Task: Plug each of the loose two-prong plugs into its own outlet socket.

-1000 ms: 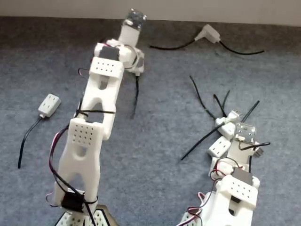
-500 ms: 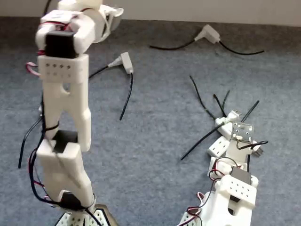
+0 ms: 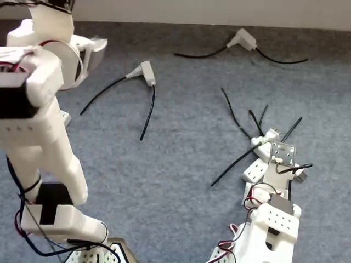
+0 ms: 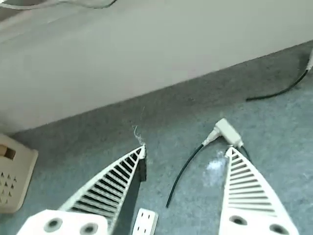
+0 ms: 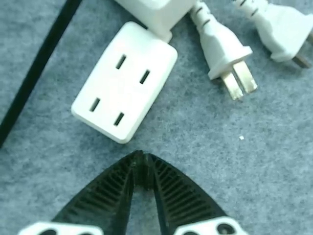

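Swung up and leftward since a second ago, the left arm [image 3: 38, 109] leaves a plug [image 3: 145, 72] seated in an outlet block on the carpet [image 3: 181, 153]. The left end effector [image 4: 186, 151] gapes wide and empty, likely just released. Open room surrounds that plug. Rightward, the right end effector [image 5: 143, 169], closed on nothing, rests by a socket block [image 5: 124, 81], second plug [image 5: 222, 51] just beside, cables [image 3: 233, 115] crowding.

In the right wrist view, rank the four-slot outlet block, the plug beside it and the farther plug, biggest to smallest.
1. outlet block, clearly largest.
2. plug beside it and farther plug look about alike; the farther one is cut off at the frame edge, so unranked.
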Robot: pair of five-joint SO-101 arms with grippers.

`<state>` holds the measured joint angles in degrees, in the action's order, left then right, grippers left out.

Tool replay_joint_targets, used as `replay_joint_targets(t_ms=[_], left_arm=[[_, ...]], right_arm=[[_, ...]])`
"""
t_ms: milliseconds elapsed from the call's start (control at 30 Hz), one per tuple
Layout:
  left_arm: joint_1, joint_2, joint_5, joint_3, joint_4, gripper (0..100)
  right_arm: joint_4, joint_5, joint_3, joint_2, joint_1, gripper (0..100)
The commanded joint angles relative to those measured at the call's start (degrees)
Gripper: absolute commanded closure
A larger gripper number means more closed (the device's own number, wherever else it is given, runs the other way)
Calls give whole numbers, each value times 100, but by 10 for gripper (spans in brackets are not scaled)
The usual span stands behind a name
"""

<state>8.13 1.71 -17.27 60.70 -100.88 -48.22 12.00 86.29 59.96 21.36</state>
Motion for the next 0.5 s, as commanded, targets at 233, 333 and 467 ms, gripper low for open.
replay_joint_targets(t_ms=[233,333,467], left_arm=[[1815,1314,-2066,-1059,624,752],[2141,1895,-2505,-1051,782,752],[2290,2571,-2629,-1051,862,755]], right_arm=[[57,53,-13,-22,-101,992],[57,53,-13,-22,-110,992],[57,53,-13,-22,-119,992]])
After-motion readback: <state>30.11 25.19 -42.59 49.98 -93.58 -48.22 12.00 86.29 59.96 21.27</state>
